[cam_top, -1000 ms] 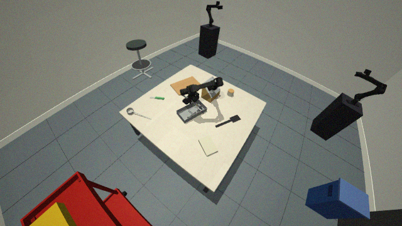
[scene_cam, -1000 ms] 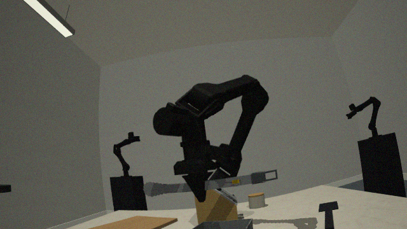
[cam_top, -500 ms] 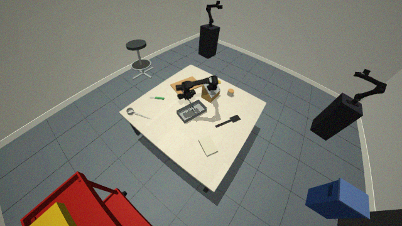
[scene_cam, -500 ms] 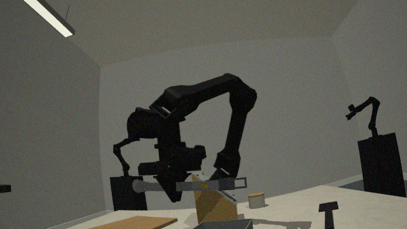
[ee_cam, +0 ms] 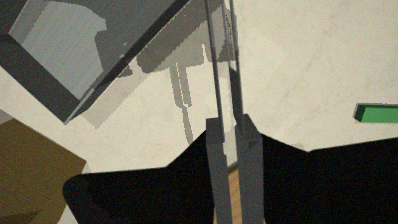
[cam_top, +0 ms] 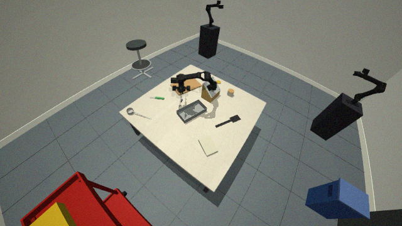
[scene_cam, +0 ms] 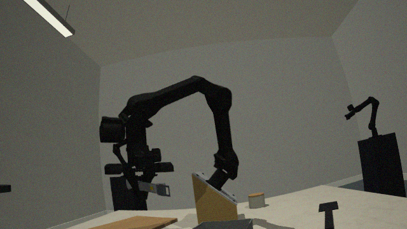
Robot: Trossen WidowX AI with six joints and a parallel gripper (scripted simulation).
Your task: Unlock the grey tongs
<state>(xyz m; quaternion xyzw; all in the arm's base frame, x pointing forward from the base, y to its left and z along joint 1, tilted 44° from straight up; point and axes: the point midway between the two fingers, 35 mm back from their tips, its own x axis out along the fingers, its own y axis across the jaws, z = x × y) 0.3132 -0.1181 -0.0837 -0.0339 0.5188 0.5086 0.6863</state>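
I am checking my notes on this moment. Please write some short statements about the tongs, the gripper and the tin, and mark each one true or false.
1. The gripper is shut on the grey tongs. True.
2. The tongs rest across the roasting tin. False: they are held up in the air.
3. The tongs lie open on the wooden board. False: they are not set down yet.
4. A green-handled tool lies on the table. True.
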